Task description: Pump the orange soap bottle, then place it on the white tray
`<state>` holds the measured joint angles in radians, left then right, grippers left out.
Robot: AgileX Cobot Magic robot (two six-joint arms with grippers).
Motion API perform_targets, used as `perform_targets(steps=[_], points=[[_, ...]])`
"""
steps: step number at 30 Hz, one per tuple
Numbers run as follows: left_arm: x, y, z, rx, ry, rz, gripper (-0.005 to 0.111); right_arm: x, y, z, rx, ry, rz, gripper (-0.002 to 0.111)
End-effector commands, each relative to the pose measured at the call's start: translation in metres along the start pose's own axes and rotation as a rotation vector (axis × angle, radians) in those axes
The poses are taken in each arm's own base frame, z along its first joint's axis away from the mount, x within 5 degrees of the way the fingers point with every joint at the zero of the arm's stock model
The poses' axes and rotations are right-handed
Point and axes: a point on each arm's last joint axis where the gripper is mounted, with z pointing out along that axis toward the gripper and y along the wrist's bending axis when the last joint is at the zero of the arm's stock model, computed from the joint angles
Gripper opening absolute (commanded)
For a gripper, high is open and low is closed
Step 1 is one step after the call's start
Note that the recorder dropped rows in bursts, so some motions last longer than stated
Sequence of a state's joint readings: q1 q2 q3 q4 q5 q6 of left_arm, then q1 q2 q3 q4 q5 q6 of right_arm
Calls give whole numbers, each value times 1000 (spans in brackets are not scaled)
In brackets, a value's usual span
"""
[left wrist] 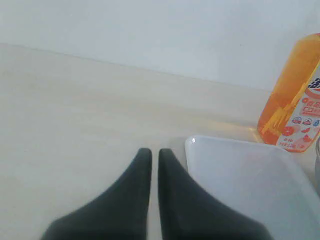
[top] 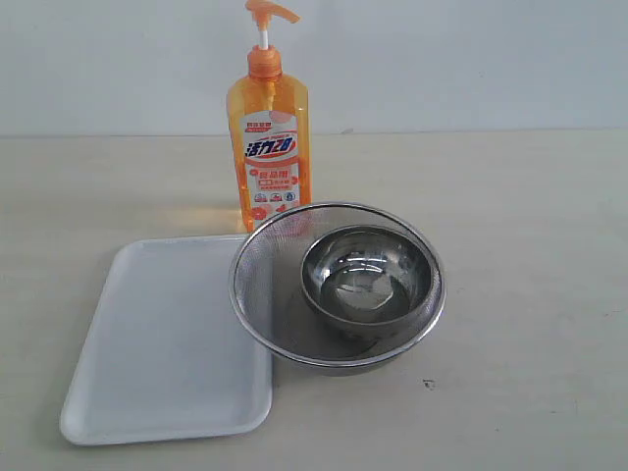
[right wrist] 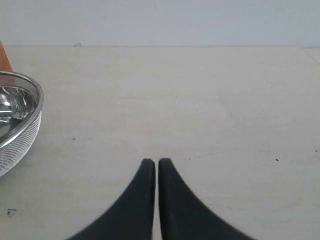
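Observation:
The orange soap bottle stands upright at the back of the table, its pump head raised, just behind the strainer. The white tray lies flat at the front left, with nothing on it. Neither arm shows in the exterior view. In the left wrist view my left gripper is shut with nothing between its fingers, hovering over bare table beside the tray's corner, with the bottle beyond the tray. My right gripper is shut too, over bare table, away from the strainer.
A round metal mesh strainer with a steel bowl inside sits right of the tray, overlapping its edge and standing close in front of the bottle. A pale wall rises behind the table.

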<state>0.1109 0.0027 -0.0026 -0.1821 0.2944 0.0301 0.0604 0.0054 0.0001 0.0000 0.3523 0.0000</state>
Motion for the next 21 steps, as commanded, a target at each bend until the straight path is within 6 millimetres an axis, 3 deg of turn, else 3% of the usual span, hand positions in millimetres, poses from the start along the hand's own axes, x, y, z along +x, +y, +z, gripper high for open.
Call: perform_targets(steps=[1, 21], points=[[1, 0, 0, 5, 3, 0, 5, -1, 0, 0, 7, -17, -4, 0], [1, 0, 0, 5, 3, 0, 5, 0, 0, 0, 7, -5, -4, 0]])
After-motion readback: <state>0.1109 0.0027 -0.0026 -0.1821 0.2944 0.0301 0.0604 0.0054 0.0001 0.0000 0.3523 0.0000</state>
